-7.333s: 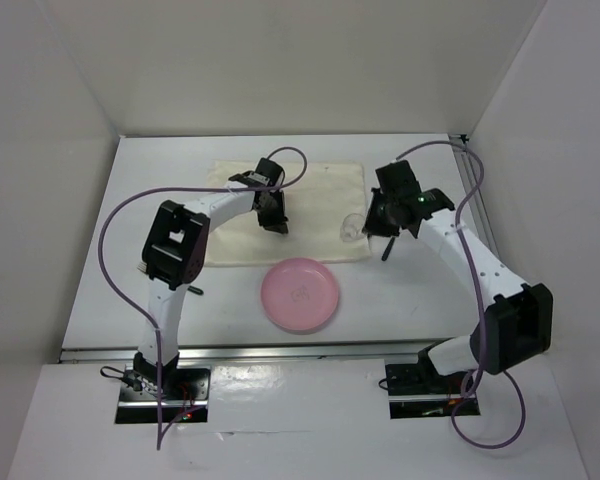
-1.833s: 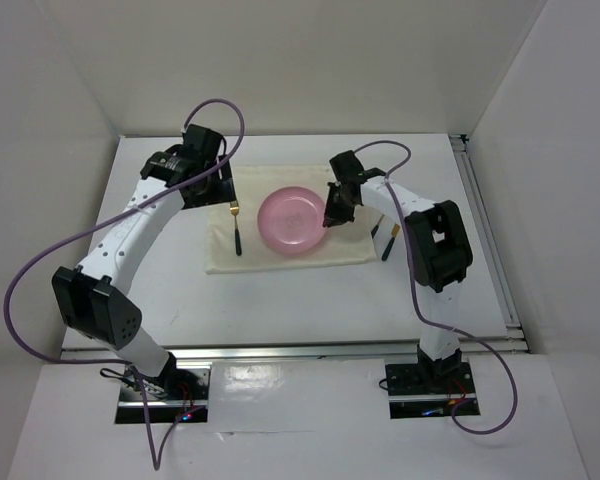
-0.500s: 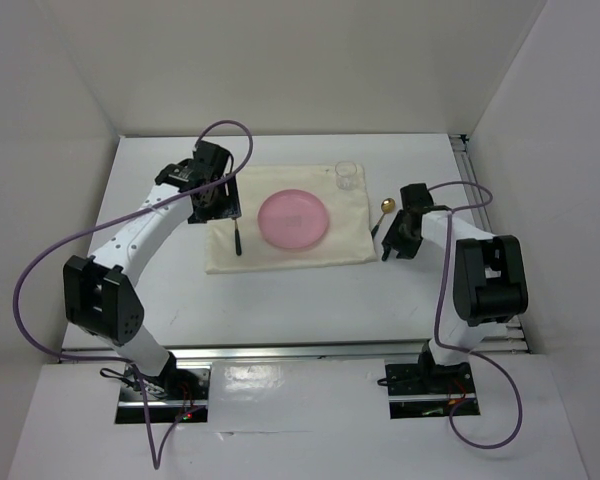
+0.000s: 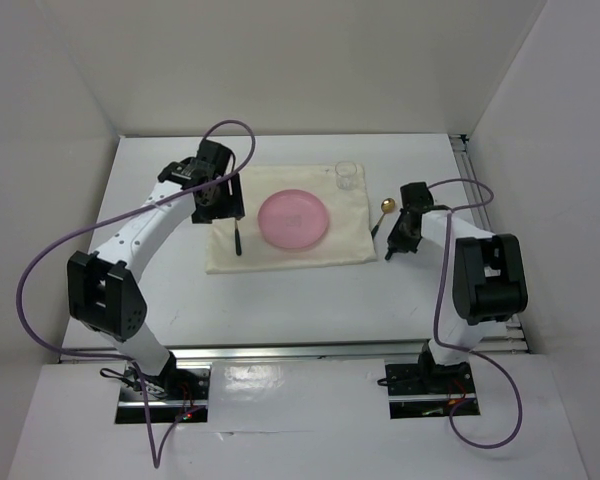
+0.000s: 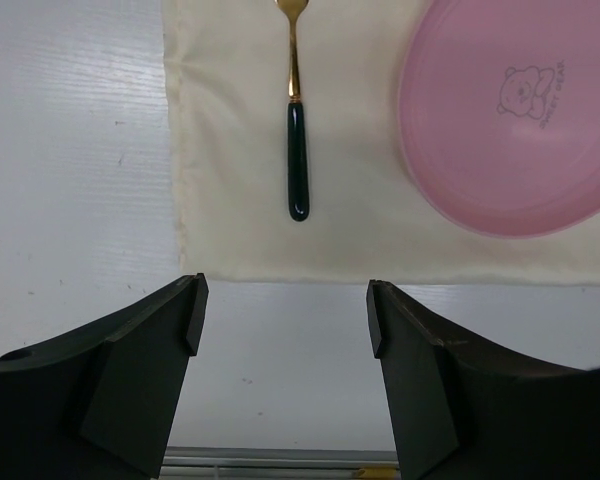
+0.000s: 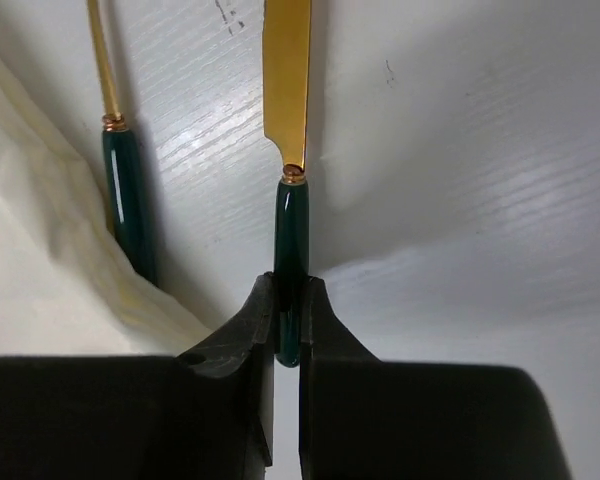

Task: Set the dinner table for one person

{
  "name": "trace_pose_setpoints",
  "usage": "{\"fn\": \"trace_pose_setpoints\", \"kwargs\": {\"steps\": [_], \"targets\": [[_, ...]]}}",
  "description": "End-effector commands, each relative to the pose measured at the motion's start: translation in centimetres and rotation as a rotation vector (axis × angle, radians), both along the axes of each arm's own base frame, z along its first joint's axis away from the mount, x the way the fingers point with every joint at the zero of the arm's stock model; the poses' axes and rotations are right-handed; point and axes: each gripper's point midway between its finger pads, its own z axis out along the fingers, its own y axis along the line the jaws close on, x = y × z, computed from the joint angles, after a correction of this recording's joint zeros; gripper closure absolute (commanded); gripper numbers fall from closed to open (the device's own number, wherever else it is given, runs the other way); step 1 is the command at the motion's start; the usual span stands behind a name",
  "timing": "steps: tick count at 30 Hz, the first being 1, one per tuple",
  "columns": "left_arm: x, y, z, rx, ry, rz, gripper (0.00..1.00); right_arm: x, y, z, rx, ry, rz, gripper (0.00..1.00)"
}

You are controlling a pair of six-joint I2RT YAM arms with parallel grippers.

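Right gripper (image 6: 288,285) is closed on the knife (image 6: 292,205) handle. Lift vertically, then lay it flat on the mat (image 6: 30,200).

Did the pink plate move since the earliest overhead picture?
Yes. The pink plate left the bare table on the near side of the cream mat and now lies on the mat's middle, farther back.

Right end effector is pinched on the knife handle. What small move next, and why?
Probably a short straight lift. The right end effector is shut on the knife, which lies flat on the dinner table; the spoon lies close beside, so dragging could nudge it.
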Motion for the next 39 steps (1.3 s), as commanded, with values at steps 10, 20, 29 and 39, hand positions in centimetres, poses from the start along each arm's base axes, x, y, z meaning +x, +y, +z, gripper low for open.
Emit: {"fn": "trace_pose_setpoints", "kwargs": {"steps": [10,20,29,39], "targets": [[2.2,-2.9,3.1,-0.121,-0.064,-0.076,0.18,2.1,7.3,9.3,0.037,-0.203,0.334,0.99],[1.4,-2.0,3.2,-0.072,-0.059,-0.066,0.18,3.9,12.6,4.3,0.069,-0.067,0.469,0.97],[1.0,-1.9,2.1,-0.060,-0.038,-0.074,0.18,3.3,13.5,3.5,0.064,-0.051,0.463,0.52],[1.1,-2.2,2.2,-0.078,-0.041,-0.083,0.18,5.3,6.1,8.8,-0.038,-0.173,0.211,0.50]]}}
